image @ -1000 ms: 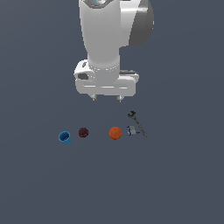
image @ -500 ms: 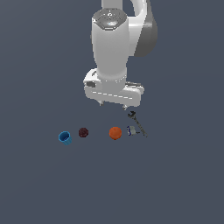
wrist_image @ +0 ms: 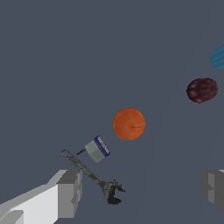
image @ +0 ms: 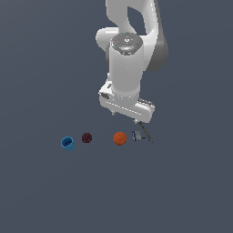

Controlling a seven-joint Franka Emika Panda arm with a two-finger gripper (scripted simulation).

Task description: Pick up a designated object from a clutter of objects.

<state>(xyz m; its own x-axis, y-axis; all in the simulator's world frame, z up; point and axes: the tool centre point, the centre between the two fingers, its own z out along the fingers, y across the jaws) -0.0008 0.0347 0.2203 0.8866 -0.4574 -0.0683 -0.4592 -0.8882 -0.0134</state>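
Note:
The designated object [wrist_image: 97, 148] is a stubby dark blue and silvery-white item lying between the orange ball [wrist_image: 128, 124] and the thin dark wrench [wrist_image: 92, 176]. In the exterior view the designated object [image: 137, 135] sits just right of the orange ball [image: 119, 138], with the wrench [image: 146, 133] beside it. My gripper [image: 124, 117] hangs above and slightly behind these items, touching none of them. The wrist view shows my gripper [wrist_image: 141, 190] open, its fingers [wrist_image: 70, 192] wide apart and holding nothing.
The rest of the clutter lies in a row on the dark grey floor: a dark maroon ball [image: 86, 138] and a bright blue cup [image: 68, 143] toward the exterior view's left. The wrist view also shows the maroon ball [wrist_image: 201, 90] and the cup's edge [wrist_image: 218, 57].
The arm has swung toward the exterior view's right and come lower, bringing the hand behind the orange ball and the stubby item. The objects have not moved.

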